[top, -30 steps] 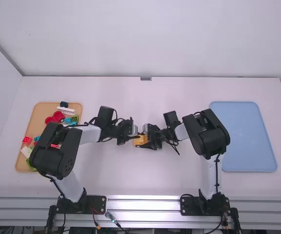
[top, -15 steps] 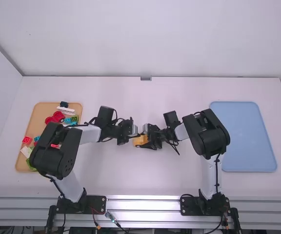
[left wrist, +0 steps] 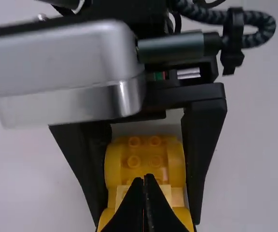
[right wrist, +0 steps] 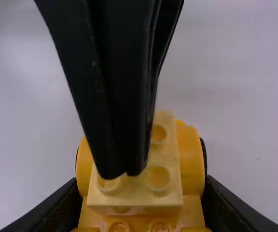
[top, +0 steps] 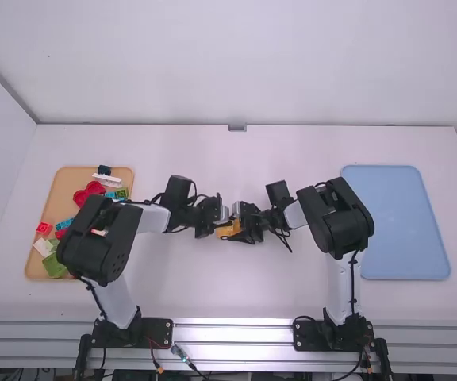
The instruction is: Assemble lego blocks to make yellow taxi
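Mid-table, my left gripper (top: 222, 225) and right gripper (top: 240, 231) meet at the orange-yellow block car (top: 227, 229). My right gripper (right wrist: 141, 198) is shut on the car (right wrist: 191, 154), one finger on each side of its wheels or fenders. A pale yellow brick (right wrist: 165, 186) with studs lies across the car's top. My left gripper (left wrist: 145, 178) is shut with its tips together and nothing between them. The tips rest at or just over the pale brick (left wrist: 177, 195), hiding part of it; contact is hard to judge. The car (left wrist: 145, 159) has studs showing beyond that brick.
An orange tray (top: 63, 181) on the left holds several red, green, blue and white blocks, partly behind the left arm. On the right lies a blue tray (top: 403, 222), beside the right arm. Both forearms stretch toward the table's middle.
My left arm has shifted slightly to the right, its gripper a little closer to the right one, uncovering more of the green block in the tray. My right arm and the car have stayed put.
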### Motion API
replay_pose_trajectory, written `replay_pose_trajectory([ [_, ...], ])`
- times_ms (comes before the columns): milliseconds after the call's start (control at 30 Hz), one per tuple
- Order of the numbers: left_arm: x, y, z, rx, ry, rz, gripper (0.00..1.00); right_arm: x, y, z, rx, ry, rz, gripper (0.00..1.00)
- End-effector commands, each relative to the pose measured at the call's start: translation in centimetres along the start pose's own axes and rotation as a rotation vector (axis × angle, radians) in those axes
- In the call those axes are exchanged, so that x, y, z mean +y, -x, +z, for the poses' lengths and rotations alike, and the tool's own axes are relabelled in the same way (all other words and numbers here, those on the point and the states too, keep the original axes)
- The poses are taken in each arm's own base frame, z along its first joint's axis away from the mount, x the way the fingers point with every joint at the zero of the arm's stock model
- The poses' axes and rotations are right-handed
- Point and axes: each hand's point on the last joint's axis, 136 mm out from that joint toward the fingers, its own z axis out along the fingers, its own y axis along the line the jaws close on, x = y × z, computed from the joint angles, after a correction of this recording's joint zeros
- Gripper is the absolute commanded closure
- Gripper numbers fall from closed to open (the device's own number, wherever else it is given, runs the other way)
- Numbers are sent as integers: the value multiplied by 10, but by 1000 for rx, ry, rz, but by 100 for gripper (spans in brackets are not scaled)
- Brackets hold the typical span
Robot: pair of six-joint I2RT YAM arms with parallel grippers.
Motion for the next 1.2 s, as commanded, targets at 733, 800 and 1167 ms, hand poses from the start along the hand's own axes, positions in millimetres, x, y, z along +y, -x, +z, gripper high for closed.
replay_pose_trajectory([
  [733,-6,-49,-4,238,39,-99,98,2,-20,1,69,-20,69,42],
  [800,-7,-51,-3,243,38,-102,98,2,-20,1,69,-21,69,42],
  [1167,-11,-76,-1,323,33,-111,98,2,-20,1,69,-20,69,42],
])
